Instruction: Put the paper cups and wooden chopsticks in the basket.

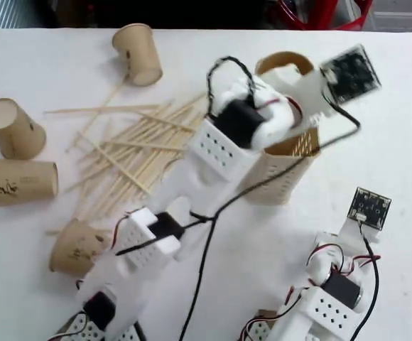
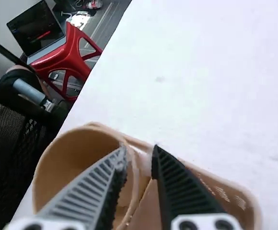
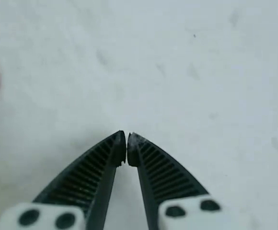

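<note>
The left arm's jaws pinch the wall of a paper cup (image 2: 67, 165), one jaw inside its mouth and one outside. They hold it tilted directly above the basket (image 1: 275, 177), so letting go should drop it straight in. The right arm's jaws are pressed together over bare bench (image 3: 187, 62), nearside of the basket and farther from it.

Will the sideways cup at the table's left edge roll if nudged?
Probably: the cup lies on its round side, and its taper would likely curve its path. Thin paper probably makes it light and easily crushed.
</note>
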